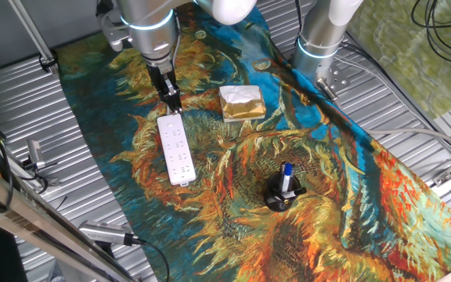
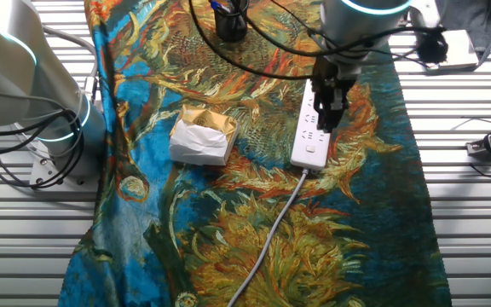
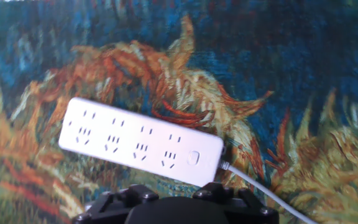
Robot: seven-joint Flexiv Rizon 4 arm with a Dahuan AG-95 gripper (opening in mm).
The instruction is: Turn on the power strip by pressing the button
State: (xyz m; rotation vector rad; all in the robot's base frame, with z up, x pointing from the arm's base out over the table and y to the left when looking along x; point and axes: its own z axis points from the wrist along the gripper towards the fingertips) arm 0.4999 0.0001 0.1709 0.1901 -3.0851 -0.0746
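The power strip (image 1: pixel 176 149) is a long white bar lying on the sunflower-print cloth, also in the other fixed view (image 2: pixel 308 147) and the hand view (image 3: pixel 138 142). Its small button (image 3: pixel 193 157) sits at the cable end, and a thin grey cable (image 2: pixel 271 230) leaves that end. My gripper (image 1: pixel 174 106) hangs point-down just above the strip's cable end, its tips (image 2: pixel 331 124) close over the strip. In the hand view only the dark hand body (image 3: pixel 174 208) shows at the bottom edge. No view shows whether the fingertips are apart or touching.
A gold foil-wrapped block (image 1: pixel 242 103) lies beside the strip on the cloth (image 2: pixel 203 136). A black holder with a blue pen (image 1: pixel 283 192) stands further along the cloth. A second arm's base (image 1: pixel 319 47) stands at the cloth's edge. Ribbed metal table surrounds the cloth.
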